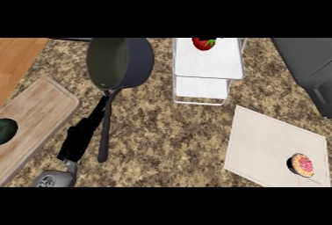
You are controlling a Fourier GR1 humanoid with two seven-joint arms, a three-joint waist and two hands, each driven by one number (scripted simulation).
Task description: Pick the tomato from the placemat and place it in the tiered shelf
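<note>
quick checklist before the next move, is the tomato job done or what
1. Tomato on the tiered shelf: ok, it sits on the upper tier at the far edge.
2. Placemat free of the tomato: ok; only a small round pink-topped item lies near its right corner.
3. Left hand holding nothing: ok, fingers straight beside the pan handle.
4. Right hand position: cannot tell, it is out of view.
5. Tomato settled: cannot tell.
</note>
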